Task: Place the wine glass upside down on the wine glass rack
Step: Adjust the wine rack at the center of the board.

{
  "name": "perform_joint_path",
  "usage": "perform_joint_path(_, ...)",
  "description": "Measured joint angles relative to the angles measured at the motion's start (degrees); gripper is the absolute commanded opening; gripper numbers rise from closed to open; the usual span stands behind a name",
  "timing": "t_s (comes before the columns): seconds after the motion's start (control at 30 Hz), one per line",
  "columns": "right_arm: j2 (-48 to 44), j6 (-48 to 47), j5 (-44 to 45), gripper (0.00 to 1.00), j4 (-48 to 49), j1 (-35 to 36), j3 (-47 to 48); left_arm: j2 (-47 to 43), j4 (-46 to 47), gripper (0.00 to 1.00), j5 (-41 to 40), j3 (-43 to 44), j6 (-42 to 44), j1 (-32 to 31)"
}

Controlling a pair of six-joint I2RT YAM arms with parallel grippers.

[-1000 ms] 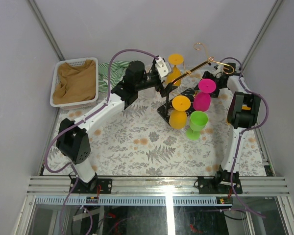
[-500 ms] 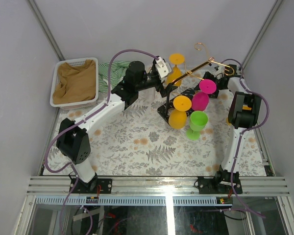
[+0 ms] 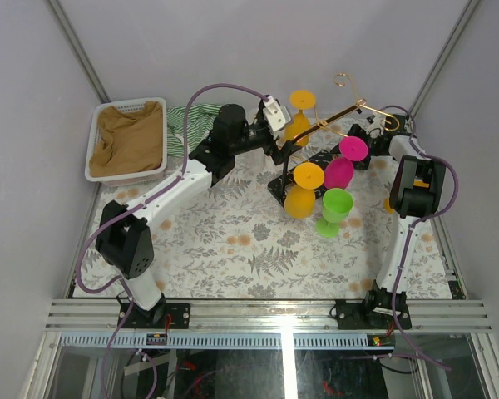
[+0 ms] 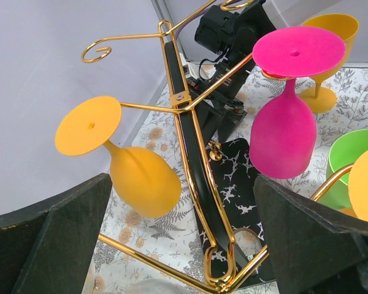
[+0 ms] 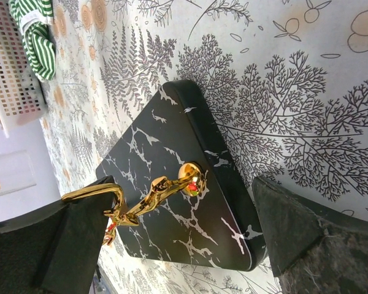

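Gold wire arms of the wine glass rack [image 3: 339,113] are carrying three glasses upside down, feet hooked over the wires and bowls hanging below. These are an orange glass [image 3: 299,125] at the far side, a pink glass [image 3: 341,172] toward the right arm, and a second orange glass [image 3: 302,202] at the near side. The rack's black marbled base [image 5: 172,153] is lying flat on the fern-printed tablecloth [image 3: 233,241].

The green wine glass [image 3: 336,204] is standing upright on the cloth, just beside the near end of the base, with its bowl opening facing up. Neither arm is touching it. The left wrist view is also showing a further orange glass [image 4: 328,55] standing upright on the cloth beyond the pink one, on the right arm's side.

The left gripper [image 3: 287,148] is hovering at the rack with its fingers [image 4: 49,239] spread wide. Only rack wire and hanging glasses are showing between them, and nothing is being pinched. The right gripper [image 3: 371,133] is pointing at the far end of the base, its fingers [image 5: 294,239] likewise spread and holding nothing.

Status, as a judgement: the hanging work is partly complete. At least the green wine glass is awaiting pick-up, inversion, and sliding of its foot onto a free hook [image 4: 98,54]. Neither gripper is positioned at that glass.
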Motion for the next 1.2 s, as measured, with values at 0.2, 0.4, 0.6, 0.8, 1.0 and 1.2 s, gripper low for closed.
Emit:
perform_joint_path(0.2, 0.13, 0.61, -1.29, 1.00, 0.94, -0.33, -0.46, 0.00, 0.92, 1.00, -0.02, -0.46, -0.22, 0.00)
perform_joint_path(0.4, 0.15, 0.59, -1.27, 0.99, 0.48, -0.52, -0.46, 0.00, 1.70, 1.00, -0.02, -0.83, -0.37, 0.00)
perform_joint_path(0.6, 0.17, -0.11, -0.55, 1.00, -1.46, -0.83, 0.31, 0.00, 1.81, 1.00, -0.20, -0.85, -0.52, 0.00)
perform_joint_path(0.8, 0.22, -0.66, -0.33, 1.00, -2.62, -1.05, 0.76, 0.00, 1.73, 1.00, -0.68, -0.85, -1.07, 0.00)
perform_joint_path(1.0, 0.44, -0.57, -1.57, 0.99, -2.64, -1.73, 0.74, 0.04, 1.73, 1.00, -1.51, -0.85, -2.73, 0.00)
perform_joint_path(1.2, 0.63, 1.86, -5.57, 0.99, 1.16, -3.04, -1.49, 1.05, 2.27, 1.00, -1.57, -0.31, -5.99, 0.00)
